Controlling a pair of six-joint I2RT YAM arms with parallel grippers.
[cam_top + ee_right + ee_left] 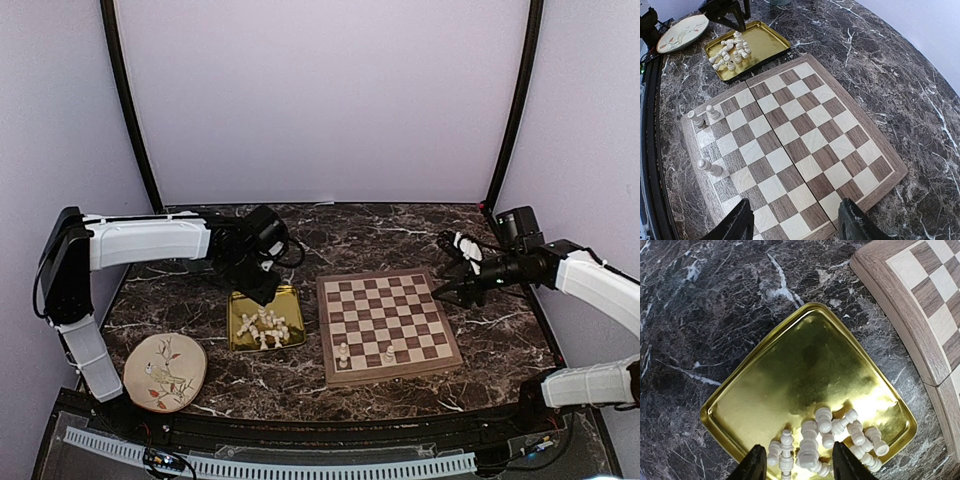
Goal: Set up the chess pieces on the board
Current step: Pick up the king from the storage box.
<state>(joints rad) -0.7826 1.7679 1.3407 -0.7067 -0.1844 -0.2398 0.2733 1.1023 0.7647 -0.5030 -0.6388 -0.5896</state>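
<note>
The wooden board [325, 335] lies right of centre, with three cream chess pieces [707, 167] standing near its front edge, two of them side by side [712, 112]. Several more chess pieces [825, 432] lie in a heap in the gold tray [805, 365]. My left gripper [799, 465] hangs open just above that heap, a few pieces lying between its fingers, none gripped. From the top view it [262, 290] sits over the tray's far edge. My right gripper [795, 225] is open and empty, hovering above the board's right side [445, 285].
A round cream plate [165, 372] with a bird drawing lies at the front left, beside the tray [240, 335]. The board's frame [900, 315] runs close along the tray's right side. Dark marble tabletop surrounds everything; purple walls enclose the back and sides.
</note>
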